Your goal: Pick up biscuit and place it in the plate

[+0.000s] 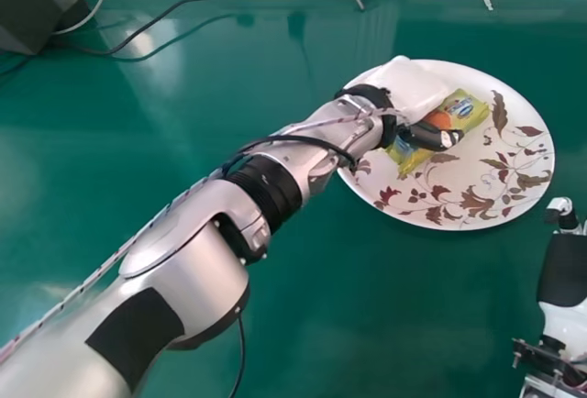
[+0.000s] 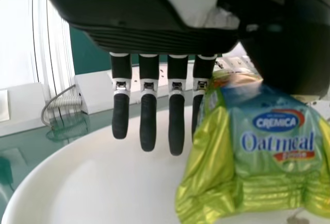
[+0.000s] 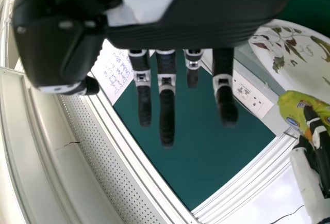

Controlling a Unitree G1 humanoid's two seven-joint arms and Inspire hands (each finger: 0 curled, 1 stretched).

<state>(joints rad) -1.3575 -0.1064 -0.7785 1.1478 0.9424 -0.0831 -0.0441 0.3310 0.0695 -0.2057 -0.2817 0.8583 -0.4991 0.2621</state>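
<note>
Nearest the head camera, the left arm slants across the table to the left hand. Its thumb lies across the biscuit packet, which is over the plate, inside the rim. Release seems the step: let the packet bear fully on the plate before freeing it. The right hand is idle at the right edge.

Left wrist view: the fingers are straight and apart, the packet beside them towards the thumb; I cannot tell whether it is pinched. Ease the thumb clear first, then lift straight up, lest the wrapper snag.

Right wrist view: that hand's fingers are extended, spaced, touching nothing; best left out.
</note>
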